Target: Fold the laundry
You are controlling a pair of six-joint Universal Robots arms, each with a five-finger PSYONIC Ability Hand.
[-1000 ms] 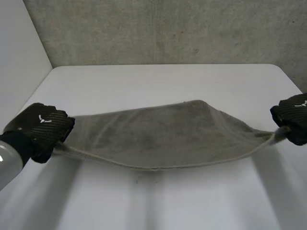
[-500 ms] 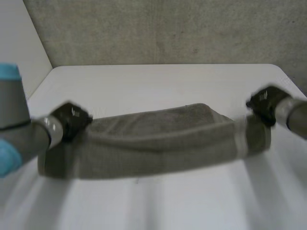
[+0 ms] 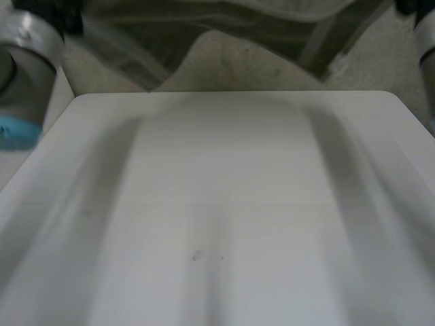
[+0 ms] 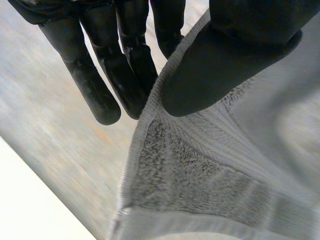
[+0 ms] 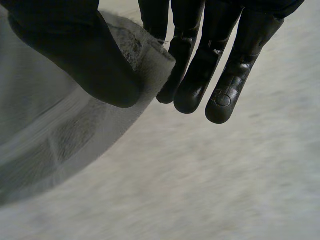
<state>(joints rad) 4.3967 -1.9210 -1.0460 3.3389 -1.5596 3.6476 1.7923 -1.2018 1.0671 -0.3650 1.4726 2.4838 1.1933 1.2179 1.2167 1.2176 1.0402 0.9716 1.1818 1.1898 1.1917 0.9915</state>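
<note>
The grey towel (image 3: 224,17) is hanging along the top edge of the head view, stretching from upper left to upper right, clear of the white table (image 3: 224,204). Half a second ago it was sagging low across the middle of the frame. The left arm (image 3: 27,47) is showing at the upper left and the right arm (image 3: 427,34) at the upper right edge, both higher in the frame than before. In the left wrist view the left hand (image 4: 240,55) is pinching the towel's hemmed end between its thumb and straight fingers (image 4: 100,75). In the right wrist view the right hand (image 5: 75,55) is gripping the other end likewise, thumb pressing cloth against its fingers (image 5: 200,65).
</note>
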